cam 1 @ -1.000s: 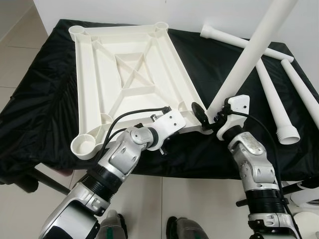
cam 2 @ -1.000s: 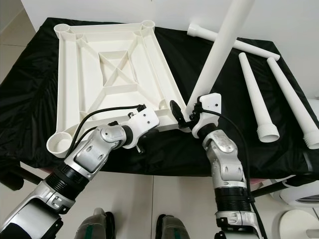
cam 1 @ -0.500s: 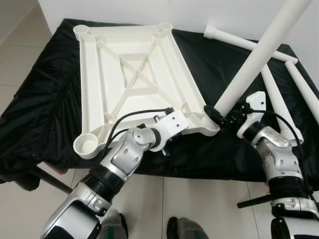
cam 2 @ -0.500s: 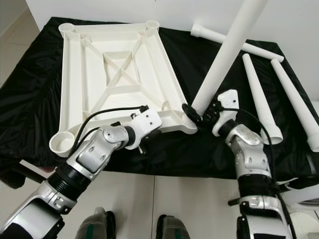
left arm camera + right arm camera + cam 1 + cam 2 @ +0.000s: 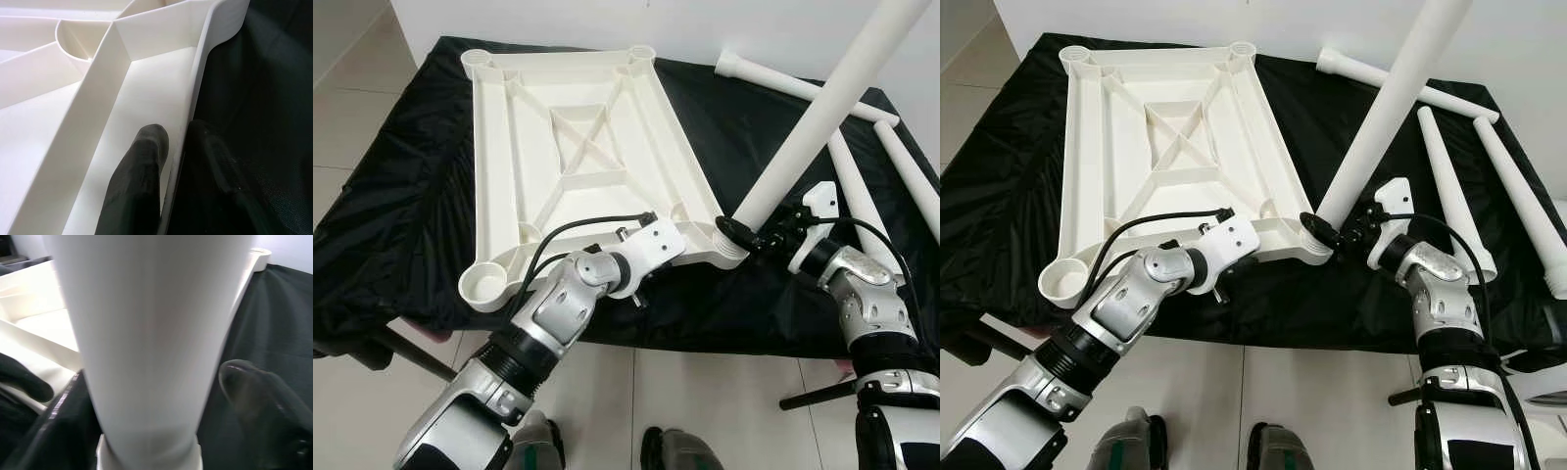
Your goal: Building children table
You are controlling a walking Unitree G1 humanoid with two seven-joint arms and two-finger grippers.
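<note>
The long white plastic leg runs out of the top of the head views, so its far end is cut off; its long axis leans up and to the right from the near right corner socket of the upturned white ribbed plastic tabletop, which lies on the black-draped table. The right end effector holds its fingers open around the leg just above its threaded base. The left end effector clamps the tabletop's near rim wall between its 2 fingers. 3 more white legs lie flat on the cloth to the right.
</note>
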